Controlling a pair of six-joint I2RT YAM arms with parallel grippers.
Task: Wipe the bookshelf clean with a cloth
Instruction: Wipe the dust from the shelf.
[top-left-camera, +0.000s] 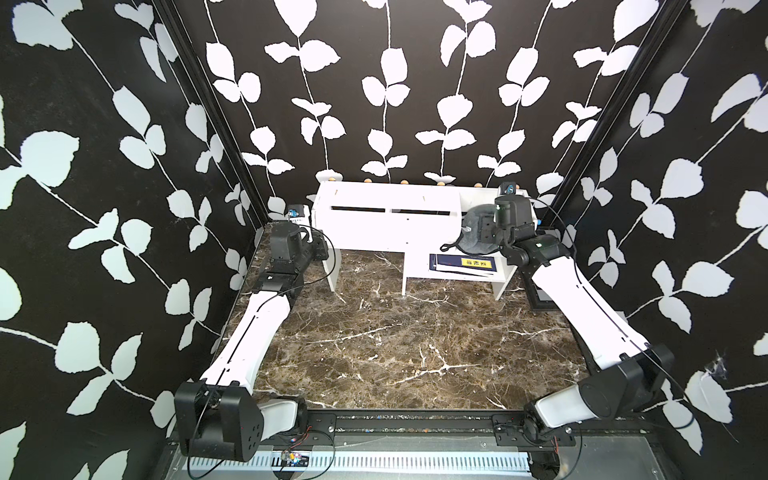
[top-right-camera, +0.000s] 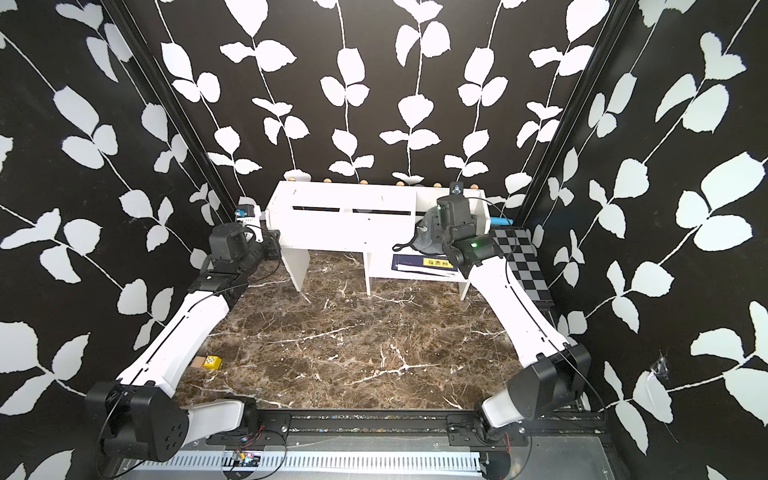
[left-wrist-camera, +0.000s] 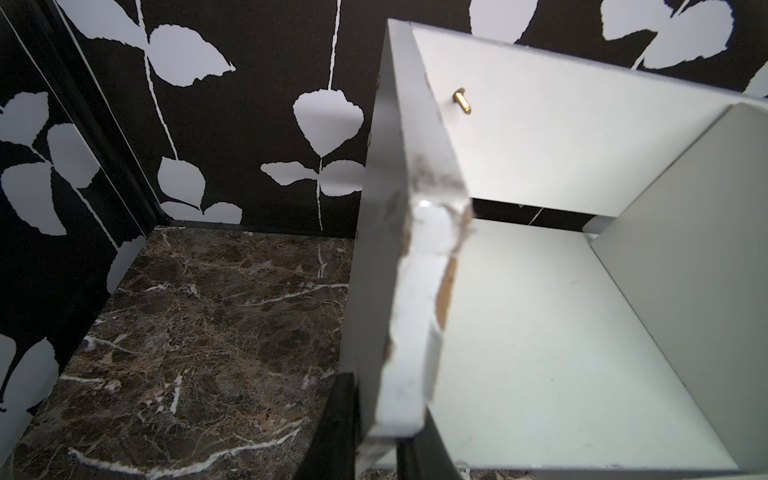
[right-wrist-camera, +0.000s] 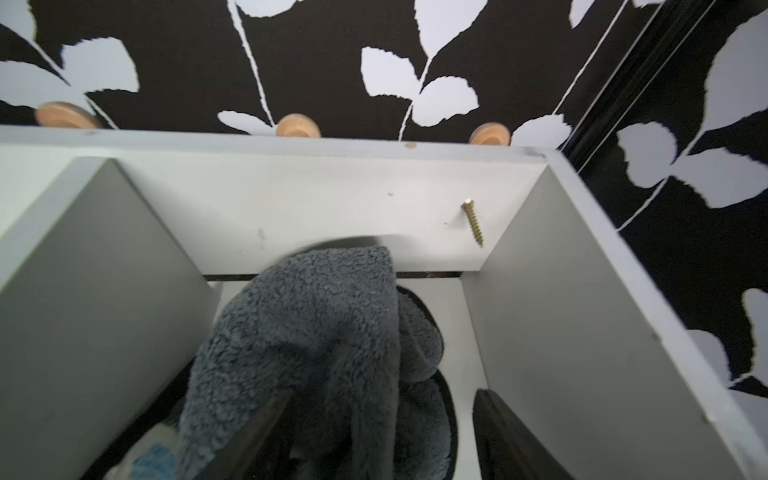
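The white bookshelf stands at the back of the table in both top views. My left gripper is shut on the chipped front edge of its left side panel. The grey cloth lies bunched in the shelf's right-hand compartment, partly hanging over the front edge. My right gripper hangs over that compartment with its jaws apart. One finger is in front of the cloth, while the other finger stands clear of it beside the side wall.
A blue and yellow booklet lies on the low shelf under the cloth. A checkered board sits by the right wall. A yellow cube rests near the left arm. A brass screw sticks out of the back panel.
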